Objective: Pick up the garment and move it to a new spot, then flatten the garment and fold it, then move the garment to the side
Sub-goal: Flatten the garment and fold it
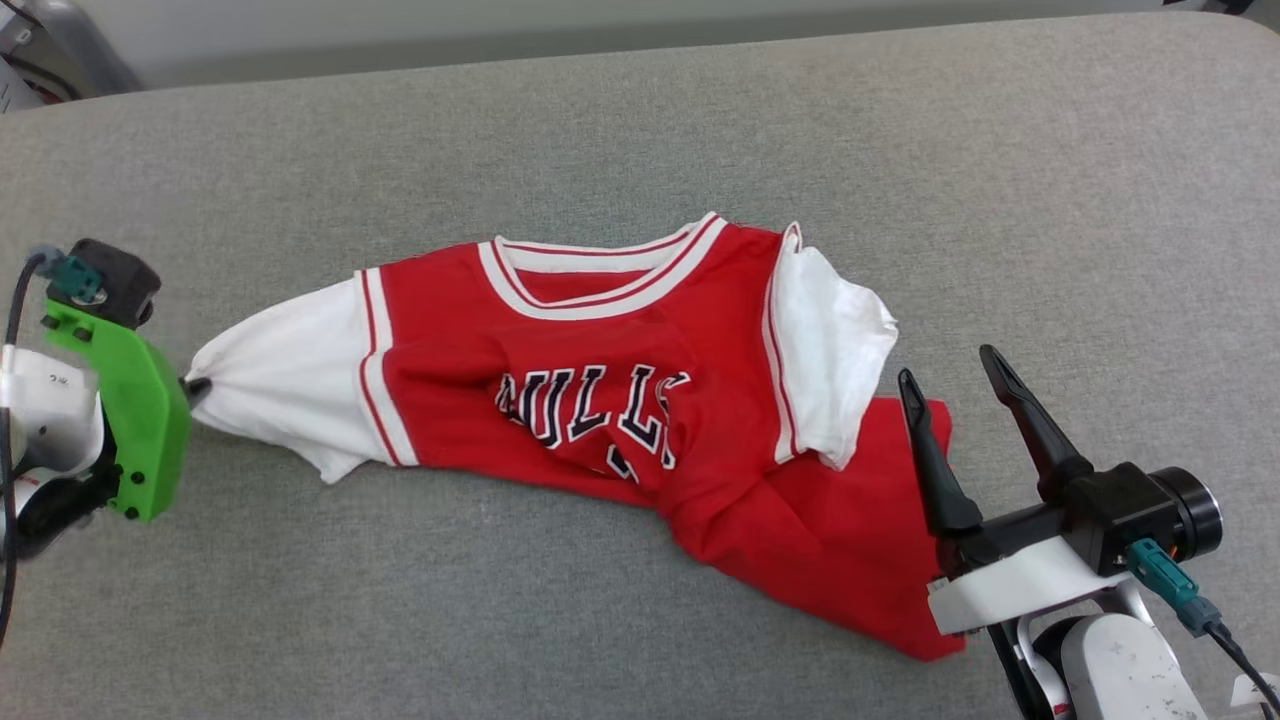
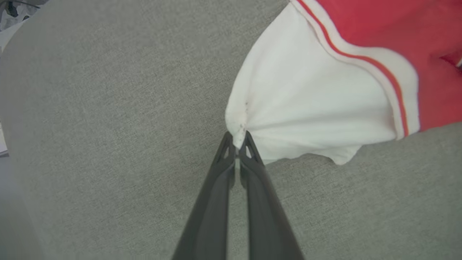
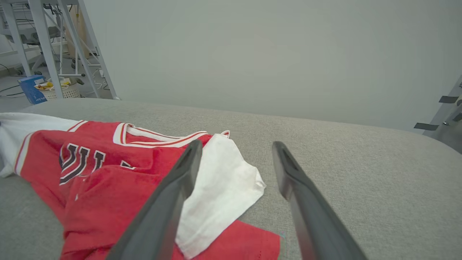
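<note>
Left gripper [image 1: 195,386]: one, at the garment's far left tip. Its two dark fingers were pressed together, pinching a bunched point of white sleeve; the left wrist view showed this close up [image 2: 237,140].
Left sleeve [image 1: 285,385]: first of two white sleeves, stretched to a point toward the left gripper and its tip held up off the cloth-covered top.
Garment [image 1: 600,340]: one red shirt, face up and creased, in the middle of the grey padded surface [image 1: 640,130]. Its neck lay toward the far edge and its hem trailed toward the near right.
Collar [image 1: 600,285]: one, striped red and white, along the garment's far edge.
Print [image 1: 590,405]: one black, white-outlined word on the garment's chest, wrinkled. Only "ULLS" read clearly.
Right sleeve [image 1: 830,350]: second white sleeve, folded over the red body at the garment's right side.
Right gripper [image 1: 948,365]: one, at the garment's right edge by the hem, with its two fingers spread wide and nothing between them [image 3: 237,144]. Its inner finger stood over the red hem, held above the cloth and not touching it.
</note>
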You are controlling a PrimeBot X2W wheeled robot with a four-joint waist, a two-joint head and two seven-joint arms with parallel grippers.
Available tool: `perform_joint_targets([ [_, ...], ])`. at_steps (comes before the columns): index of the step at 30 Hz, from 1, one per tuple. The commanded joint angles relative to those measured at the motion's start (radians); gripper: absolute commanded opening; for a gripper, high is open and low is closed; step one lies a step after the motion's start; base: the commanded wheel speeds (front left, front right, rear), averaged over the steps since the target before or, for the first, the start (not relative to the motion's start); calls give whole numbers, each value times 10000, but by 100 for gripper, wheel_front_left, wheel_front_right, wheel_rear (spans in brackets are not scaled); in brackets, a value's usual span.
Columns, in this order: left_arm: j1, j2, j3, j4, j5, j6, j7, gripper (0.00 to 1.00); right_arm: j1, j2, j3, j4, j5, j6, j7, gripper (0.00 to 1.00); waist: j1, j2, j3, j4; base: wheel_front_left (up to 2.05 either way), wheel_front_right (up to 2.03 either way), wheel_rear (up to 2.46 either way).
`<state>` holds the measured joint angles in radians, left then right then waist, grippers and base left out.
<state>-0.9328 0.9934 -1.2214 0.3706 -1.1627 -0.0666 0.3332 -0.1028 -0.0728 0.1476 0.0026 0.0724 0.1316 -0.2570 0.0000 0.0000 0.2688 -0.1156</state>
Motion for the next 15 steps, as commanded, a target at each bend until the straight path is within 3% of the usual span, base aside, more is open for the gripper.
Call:
perform_joint_targets([
  [1, 275, -54, 21, 364, -96, -52, -103, 0, -46, -37, -15, 9, -115, -9, -47, 100, 0, 0, 109, -74, 0, 0, 0],
  [11, 1084, -1406, 7, 3107, -779, -318, -682, 0, -175, -101, -164, 84, -161, -9, -47, 100, 0, 0, 310, -267, 0, 0, 0],
  [14, 1109, -1828, 21, 3699, -616, -409, -1364, 0, -151, -195, -308, 79, -134, -9, -47, 100, 0, 0, 166, -231, 0, 0, 0],
  [15, 1085, -1919, 11, 3821, -492, -423, -1617, 46, -153, -235, -361, 65, -124, -9, -47, 100, 0, 0, 112, -212, 0, 0, 0],
])
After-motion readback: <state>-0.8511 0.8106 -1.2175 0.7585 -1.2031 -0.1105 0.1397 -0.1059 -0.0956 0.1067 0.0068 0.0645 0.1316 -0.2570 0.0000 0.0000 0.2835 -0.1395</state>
